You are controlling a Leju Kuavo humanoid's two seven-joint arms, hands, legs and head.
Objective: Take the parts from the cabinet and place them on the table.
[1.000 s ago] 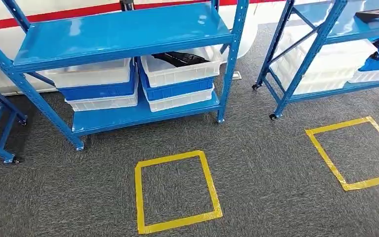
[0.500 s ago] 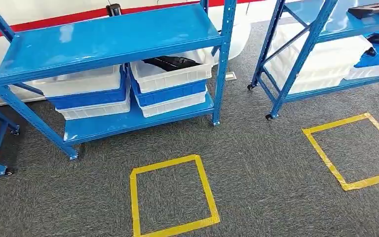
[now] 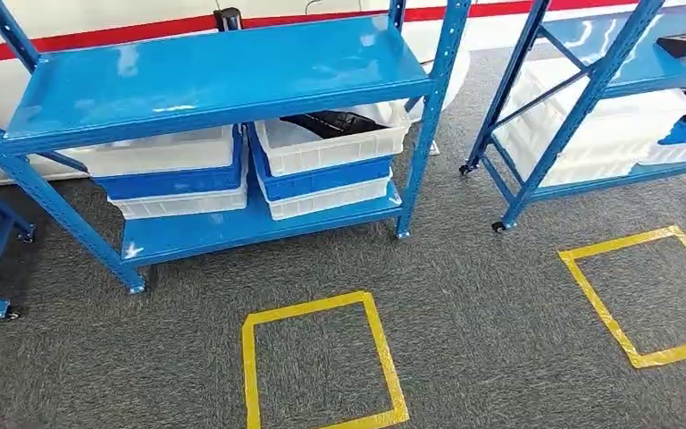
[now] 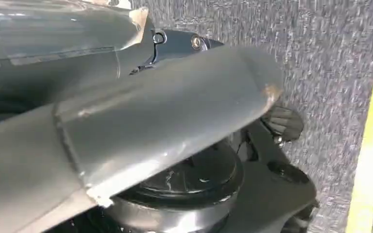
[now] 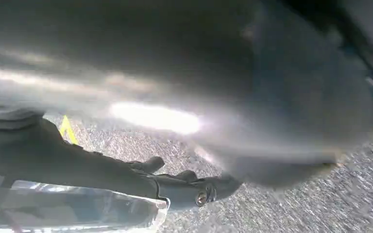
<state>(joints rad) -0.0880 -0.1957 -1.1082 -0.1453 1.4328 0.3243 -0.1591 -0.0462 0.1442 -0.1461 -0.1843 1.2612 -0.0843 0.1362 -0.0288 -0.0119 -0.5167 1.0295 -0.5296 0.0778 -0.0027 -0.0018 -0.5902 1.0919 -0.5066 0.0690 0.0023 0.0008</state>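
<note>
The black parts [image 3: 329, 121] sit in the upper white bin [image 3: 332, 141] at centre frame in the head view, under the blue rack's [image 3: 214, 67] top shelf. They look rigid, probably plastic and light, so a grasp across a narrow edge from above should hold; the shelf overhead leaves little room. Both arms appear to hang low, the wrist views looking down at grey carpet [image 3: 482, 295]. Whether the fingers of either hand are spread or curled cannot be told.

Head view looks down from high at shelving [image 3: 223, 76]; both blurred wrist views share its grey carpet [image 3: 482, 304].
</note>
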